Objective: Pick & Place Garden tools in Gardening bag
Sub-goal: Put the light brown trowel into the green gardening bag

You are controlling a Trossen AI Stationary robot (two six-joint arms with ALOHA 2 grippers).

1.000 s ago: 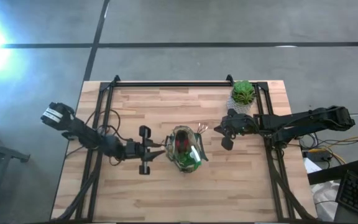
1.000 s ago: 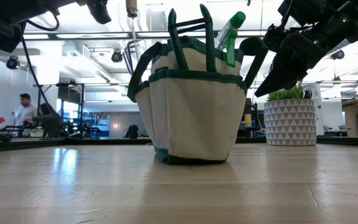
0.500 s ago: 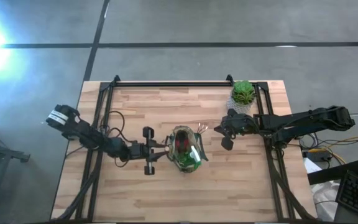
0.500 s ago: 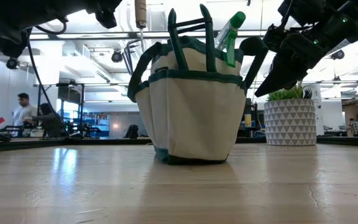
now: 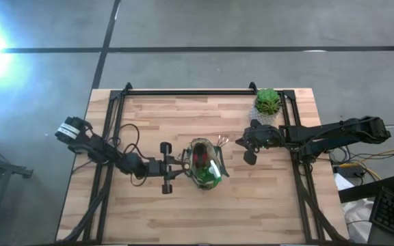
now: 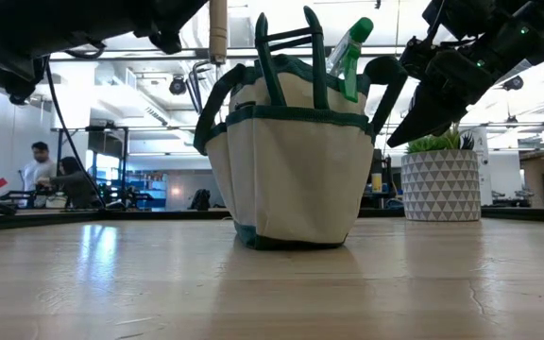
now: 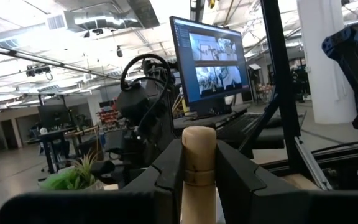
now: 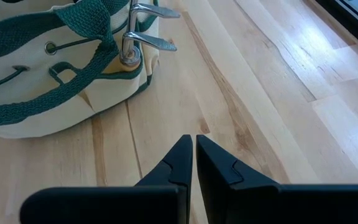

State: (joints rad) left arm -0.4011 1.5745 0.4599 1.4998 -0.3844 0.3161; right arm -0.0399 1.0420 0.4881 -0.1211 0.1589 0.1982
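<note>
The olive-tan gardening bag (image 5: 204,164) with its dark green rim stands upright on its base at the table's middle, also in the low view (image 6: 296,161). A green spray bottle (image 6: 350,42), a red piece (image 5: 198,158) and metal tines (image 8: 145,28) stick out of it. My left gripper (image 5: 175,167) is just left of the bag's rim, shut on a wooden-handled tool (image 7: 199,155). The tool's metal end does not show. My right gripper (image 5: 249,149) is shut and empty, above the table to the right of the bag (image 8: 194,155). My left gripper pinches the tool's wooden handle (image 7: 199,186) between its two fingers, a little short of the rounded end (image 7: 199,134). The fingers come level from the table's left and lie across the handle. The handle stands upright, clear of the table, beside the bag's rim (image 6: 218,33).
A green plant in a white patterned pot (image 5: 267,102) stands at the far right, behind my right gripper. Black frame rails (image 5: 183,92) run along the table's far edge and sides. Bare wood lies in front of the bag (image 5: 204,212).
My left gripper has moved toward the table's right edge, up to the bag, carrying the wooden-handled tool. In the low view the handle has come down and closer to the bag's rim, staying upright.
</note>
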